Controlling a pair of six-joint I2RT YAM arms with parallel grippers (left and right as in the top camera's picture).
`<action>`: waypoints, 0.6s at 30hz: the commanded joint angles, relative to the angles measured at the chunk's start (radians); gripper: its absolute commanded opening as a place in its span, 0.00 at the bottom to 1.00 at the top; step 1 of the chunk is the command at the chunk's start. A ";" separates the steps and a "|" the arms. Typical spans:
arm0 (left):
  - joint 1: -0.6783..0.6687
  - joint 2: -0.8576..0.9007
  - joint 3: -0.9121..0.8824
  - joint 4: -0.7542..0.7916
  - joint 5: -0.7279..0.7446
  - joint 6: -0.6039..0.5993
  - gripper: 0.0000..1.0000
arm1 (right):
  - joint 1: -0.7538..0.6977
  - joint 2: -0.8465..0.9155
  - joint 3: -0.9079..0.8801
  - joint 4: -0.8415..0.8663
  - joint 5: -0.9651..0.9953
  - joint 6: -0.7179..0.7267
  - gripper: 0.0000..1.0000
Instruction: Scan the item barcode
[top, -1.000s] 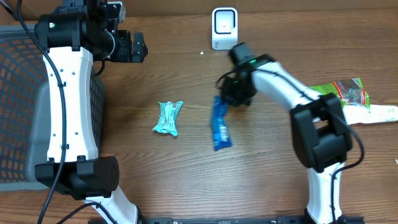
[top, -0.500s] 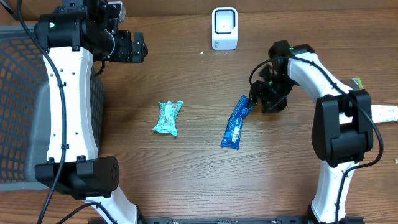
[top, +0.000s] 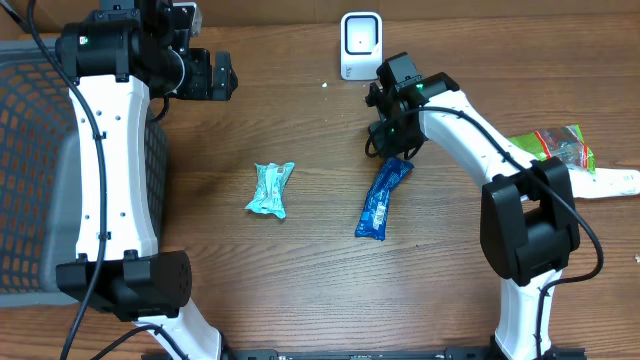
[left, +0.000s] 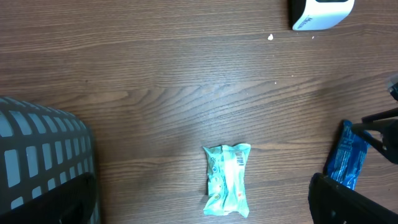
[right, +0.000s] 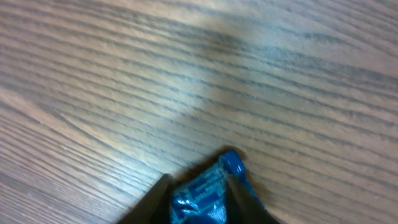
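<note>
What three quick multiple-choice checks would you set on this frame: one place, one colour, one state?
1. Where is the white scanner in the overhead view?
A. At the top, beyond the right gripper
B. Touching the teal packet
C. Under the blue packet

2. What colour is the packet end between the right gripper's fingers?
A. Teal
B. Blue
C. White

3. How is the left gripper?
A. Shut on the teal packet
B. Shut on the scanner
C. Open, empty

Answers:
1 A, it stands alone at the top edge.
2 B, the right wrist view shows blue wrapper between the fingers.
3 C, its fingers stand wide apart, with the teal packet lying loose.
</note>
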 joint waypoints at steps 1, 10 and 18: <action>0.003 0.004 -0.004 0.003 0.011 -0.003 1.00 | 0.013 -0.036 0.002 0.003 -0.013 -0.034 0.22; 0.003 0.004 -0.004 0.003 0.011 -0.003 1.00 | 0.013 -0.036 -0.119 0.030 -0.052 -0.030 0.22; 0.003 0.004 -0.004 0.003 0.011 -0.003 1.00 | 0.011 -0.036 -0.119 -0.142 0.031 0.091 0.22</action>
